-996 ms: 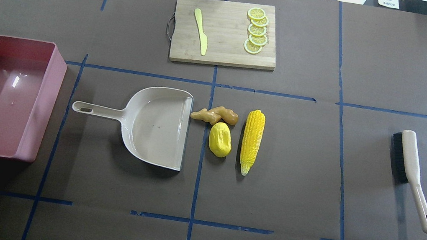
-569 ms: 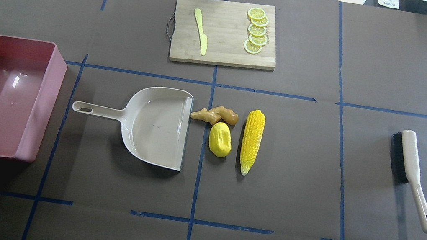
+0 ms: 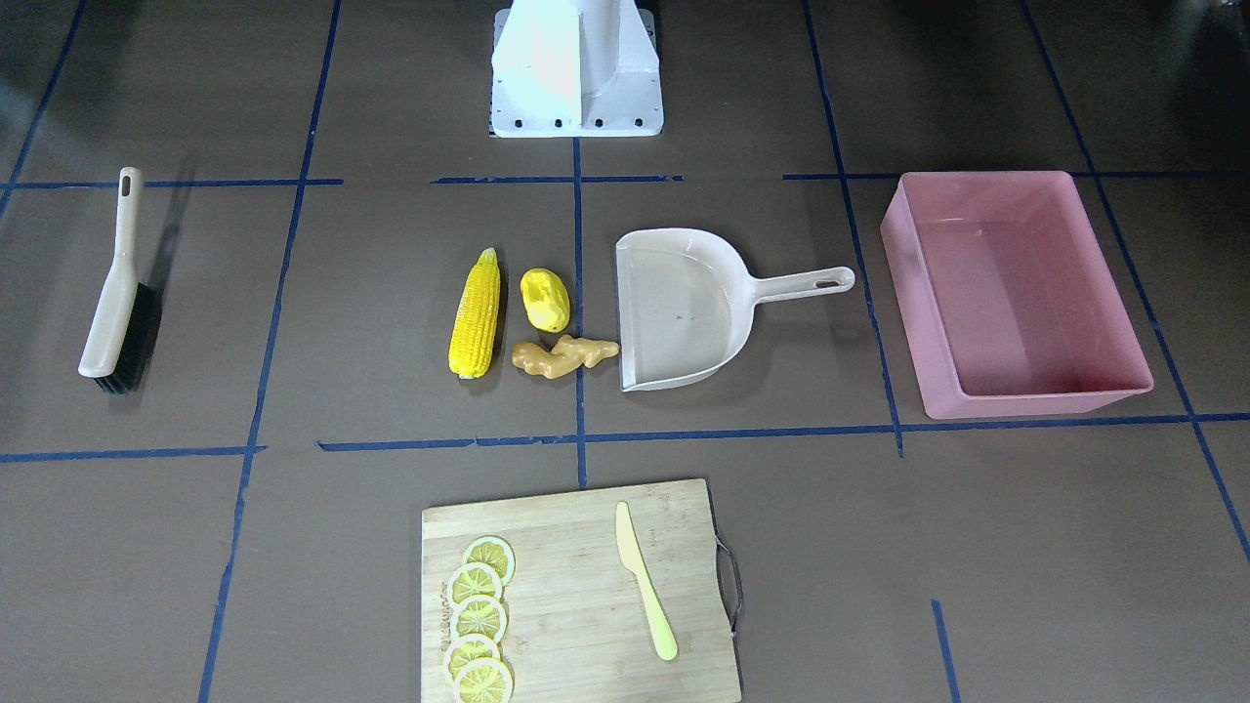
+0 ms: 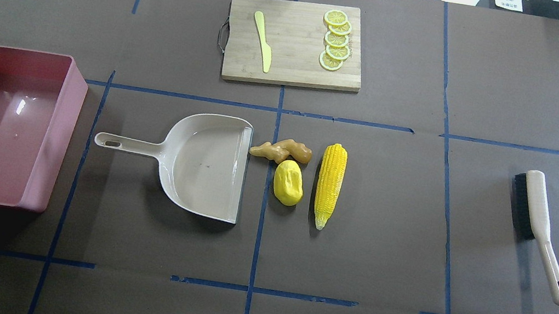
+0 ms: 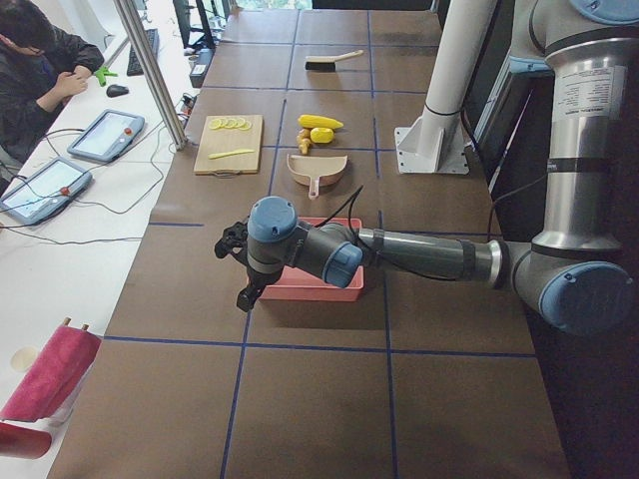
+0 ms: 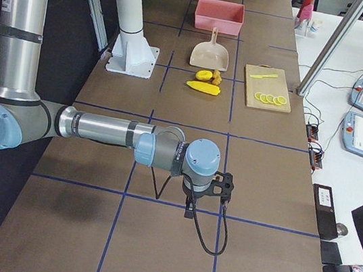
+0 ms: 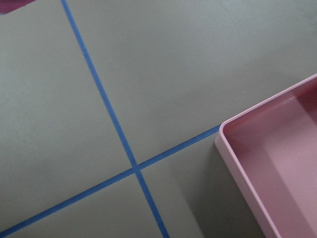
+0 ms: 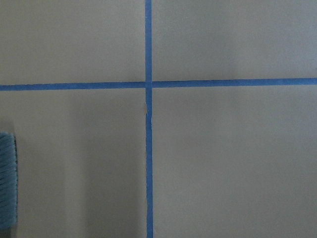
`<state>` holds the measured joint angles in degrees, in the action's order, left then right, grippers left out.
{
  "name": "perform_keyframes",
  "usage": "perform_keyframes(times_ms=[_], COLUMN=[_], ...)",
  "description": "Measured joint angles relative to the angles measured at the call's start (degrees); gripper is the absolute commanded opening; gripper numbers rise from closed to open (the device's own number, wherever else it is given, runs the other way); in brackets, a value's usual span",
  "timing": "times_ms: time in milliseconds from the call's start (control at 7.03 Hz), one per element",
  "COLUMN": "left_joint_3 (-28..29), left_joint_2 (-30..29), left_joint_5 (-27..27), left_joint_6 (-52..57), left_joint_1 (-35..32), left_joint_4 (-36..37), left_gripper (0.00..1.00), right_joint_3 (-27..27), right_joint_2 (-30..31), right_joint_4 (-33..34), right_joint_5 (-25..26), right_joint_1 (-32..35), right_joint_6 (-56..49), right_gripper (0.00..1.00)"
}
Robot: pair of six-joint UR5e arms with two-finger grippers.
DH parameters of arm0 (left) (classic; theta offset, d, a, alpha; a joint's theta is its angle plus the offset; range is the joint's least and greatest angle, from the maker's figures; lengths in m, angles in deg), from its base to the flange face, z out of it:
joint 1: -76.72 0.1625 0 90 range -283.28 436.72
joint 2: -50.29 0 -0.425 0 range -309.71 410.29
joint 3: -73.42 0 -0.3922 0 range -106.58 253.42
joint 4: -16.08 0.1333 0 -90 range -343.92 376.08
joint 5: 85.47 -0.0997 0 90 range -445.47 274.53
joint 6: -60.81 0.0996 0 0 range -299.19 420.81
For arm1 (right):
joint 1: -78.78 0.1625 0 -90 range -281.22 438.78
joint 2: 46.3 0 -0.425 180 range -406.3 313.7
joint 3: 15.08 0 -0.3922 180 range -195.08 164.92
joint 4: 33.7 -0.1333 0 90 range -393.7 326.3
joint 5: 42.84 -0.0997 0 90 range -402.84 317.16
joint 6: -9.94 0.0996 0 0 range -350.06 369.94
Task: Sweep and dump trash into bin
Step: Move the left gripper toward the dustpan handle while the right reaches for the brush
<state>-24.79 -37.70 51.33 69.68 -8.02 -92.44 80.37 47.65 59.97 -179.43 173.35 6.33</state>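
The trash lies mid-table in the overhead view: a long corn cob (image 4: 330, 184), a lumpy yellow fruit (image 4: 289, 182) and a tan ginger root (image 4: 281, 150), right of the beige dustpan's (image 4: 206, 163) open mouth. The pink bin (image 4: 59, 146) stands at the table's left end and holds nothing; its corner shows in the left wrist view (image 7: 277, 163). My left gripper (image 5: 230, 243) hovers beyond the bin's outer end, my right gripper (image 6: 224, 184) over bare table at the right end. Both show only in side views, and they are open.
A brush (image 4: 532, 208) with black bristles lies at the right. A wooden cutting board (image 4: 292, 70) at the back carries lemon slices (image 4: 335, 41) and a pale yellow knife (image 4: 263, 42). The robot's base (image 3: 576, 68) stands at the near edge.
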Motion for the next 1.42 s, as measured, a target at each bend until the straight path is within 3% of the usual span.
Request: perform_keyframes(times_ms=[569,1139,1423], left_joint_3=[-11.43,-15.0,-14.76], left_joint_2=[-1.4,-7.47,-12.18], left_joint_5=[0.0,1.24,1.65], left_joint_6=[-0.81,-6.93,-8.85], left_joint_1=[4.89,18.33,24.54], left_joint_4=[0.55,0.39,0.49], left_gripper=[1.0,1.0,1.0], right_joint_3=[0.09,3.08,8.71], right_joint_2=[-0.08,-1.0,1.44], right_joint_4=[0.0,0.07,-0.03], right_joint_5=[0.1,-2.28,-4.4], right_joint_1=[-0.1,-1.16,-4.68], right_joint_6=[0.08,1.75,9.49], right_gripper=[1.0,1.0,1.0])
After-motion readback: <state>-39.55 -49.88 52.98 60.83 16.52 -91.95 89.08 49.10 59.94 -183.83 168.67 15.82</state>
